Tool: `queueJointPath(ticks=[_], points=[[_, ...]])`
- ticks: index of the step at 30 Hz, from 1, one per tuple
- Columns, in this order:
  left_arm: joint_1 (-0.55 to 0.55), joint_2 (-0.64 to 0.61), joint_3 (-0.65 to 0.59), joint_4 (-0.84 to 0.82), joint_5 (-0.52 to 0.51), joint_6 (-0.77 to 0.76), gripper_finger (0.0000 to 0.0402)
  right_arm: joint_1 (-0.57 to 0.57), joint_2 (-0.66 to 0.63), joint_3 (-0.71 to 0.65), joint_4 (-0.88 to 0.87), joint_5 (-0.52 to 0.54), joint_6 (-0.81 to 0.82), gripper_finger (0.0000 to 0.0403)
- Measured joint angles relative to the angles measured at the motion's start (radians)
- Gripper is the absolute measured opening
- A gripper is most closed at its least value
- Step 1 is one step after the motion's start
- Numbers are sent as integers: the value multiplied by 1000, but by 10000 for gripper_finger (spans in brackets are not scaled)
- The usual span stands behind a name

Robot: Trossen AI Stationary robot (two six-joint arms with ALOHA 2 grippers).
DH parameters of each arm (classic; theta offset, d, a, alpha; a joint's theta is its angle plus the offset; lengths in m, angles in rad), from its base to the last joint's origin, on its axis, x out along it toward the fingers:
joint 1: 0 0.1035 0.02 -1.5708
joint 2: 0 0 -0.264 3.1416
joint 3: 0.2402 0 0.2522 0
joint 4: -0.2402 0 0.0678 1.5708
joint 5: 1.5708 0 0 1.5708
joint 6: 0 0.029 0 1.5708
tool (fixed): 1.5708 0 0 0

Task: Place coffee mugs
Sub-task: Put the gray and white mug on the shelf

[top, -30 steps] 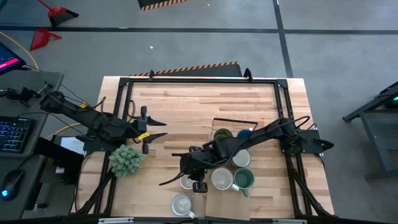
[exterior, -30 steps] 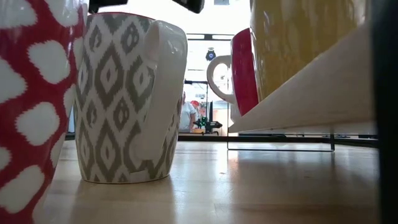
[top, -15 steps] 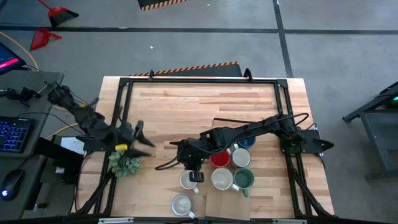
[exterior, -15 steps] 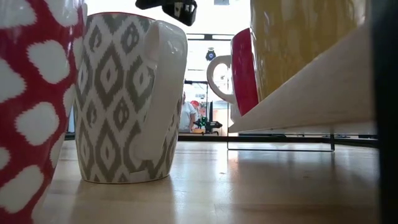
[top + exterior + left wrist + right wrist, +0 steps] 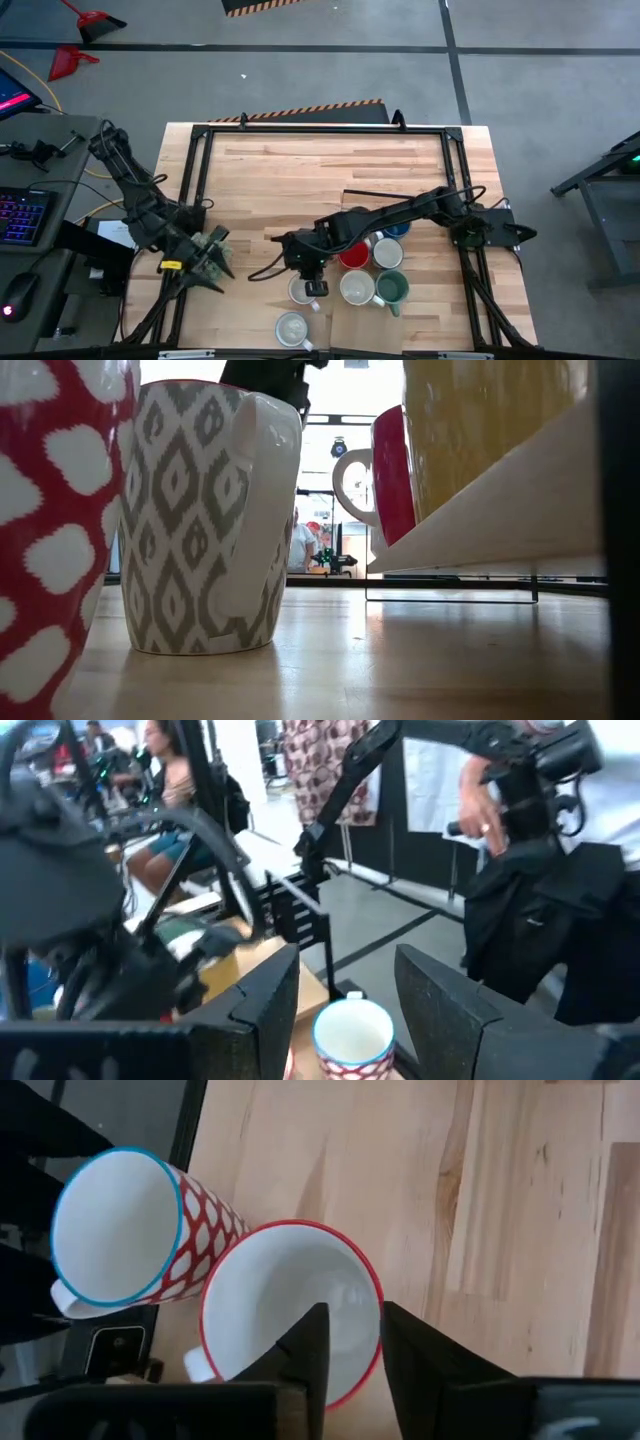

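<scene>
Pale wooden table (image 5: pixel 300 180), framed in black rails, stands on a grey floor, with a lit keyboard (image 5: pixel 20 217) on a desk beside it. From above I count seven coffee mugs, all at the table's near right. Five are grouped on a raised wooden board (image 5: pixel 500 510): a blue mug (image 5: pixel 399 229), a red mug (image 5: pixel 352 258), a teal green mug (image 5: pixel 393 289) and two white mugs (image 5: pixel 389 256). Two more white-lined ones stand on the bare table just left of the board.

The low view shows these two closely. One is a grey diamond-patterned mug (image 5: pixel 195 520) with a red rim. The other is a red-and-white spotted mug (image 5: pixel 45 530), which fills the near edge and blocks much of that view. That view also shows an eighth, a yellowish-olive mug (image 5: pixel 480 430) on the board; from above, the right arm lies across that spot.

The right gripper (image 5: pixel 353 1355) is over the diamond-patterned mug. Its jaws are apart, astride the rim, one finger inside and one outside, and the white inside shows between them.

The left gripper (image 5: pixel 205 265) hangs at the table's left edge, over the bushy green plant (image 5: pixel 212 240). It is partly open with nothing between its fingers (image 5: pixel 270 1000).

Beyond the table are two people: a person in dark clothing (image 5: pixel 540 900) and a seated person (image 5: pixel 165 780).
</scene>
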State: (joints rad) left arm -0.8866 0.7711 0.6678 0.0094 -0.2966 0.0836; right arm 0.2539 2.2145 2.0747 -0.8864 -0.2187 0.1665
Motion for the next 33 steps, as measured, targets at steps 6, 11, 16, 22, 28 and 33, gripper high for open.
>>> queueJointPath(ticks=[6, 11, 16, 22, 28, 33], points=[[-55, 1, 0, 21, -3, -1, 154, 0, 20, 0, 23, 2, 9, 105], [-103, 1, 0, 19, -4, -1, 154, 0, 20, 0, 33, 5, 8, 114], [-140, 1, 0, 17, -5, -1, 154, 0, 20, 0, 32, 6, -17, 114], [-162, 1, 0, 14, -7, -26, 154, -1, 24, -1, 32, 6, -17, 114], [-163, 1, 0, 2, -6, -94, 154, -1, 49, -3, 39, 27, -11, 114], [-163, 1, 0, -26, -6, -95, 154, -1, 74, -3, 41, 32, -11, 114]])
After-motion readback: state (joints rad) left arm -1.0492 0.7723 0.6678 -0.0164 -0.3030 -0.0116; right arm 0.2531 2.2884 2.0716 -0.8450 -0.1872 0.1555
